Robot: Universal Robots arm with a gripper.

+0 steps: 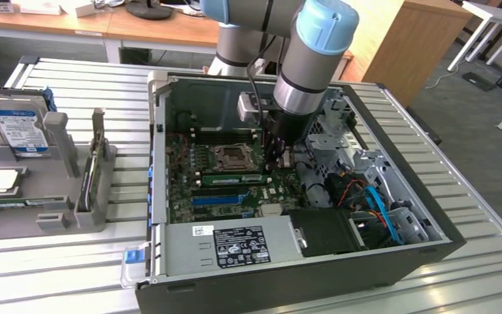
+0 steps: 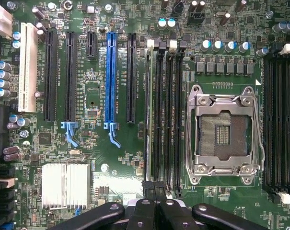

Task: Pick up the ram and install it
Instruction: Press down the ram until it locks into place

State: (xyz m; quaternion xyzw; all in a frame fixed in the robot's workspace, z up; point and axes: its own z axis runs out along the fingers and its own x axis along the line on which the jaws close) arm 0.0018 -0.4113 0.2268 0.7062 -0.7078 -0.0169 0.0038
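Metal, plastic and circuit board

Ribbed silvery metal table (image 1: 50, 261), matt grey plastic holder rack (image 1: 59, 163), glossy green motherboard (image 2: 92, 153), shiny steel processor socket frame (image 2: 226, 100).

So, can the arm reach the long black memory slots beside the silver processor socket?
Probably yes: the computer case lies open, and the gripper hangs right above the memory slots, nothing between.

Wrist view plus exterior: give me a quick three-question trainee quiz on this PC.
1. True or false: the CPU socket holds a processor.
2. The long slot standing between black ones is: A red, B blue, C yellow.
3. Fill in: the hard drive stands outside the case, on the exterior view's ___.
Key: 1 false; 2 B; 3 left.
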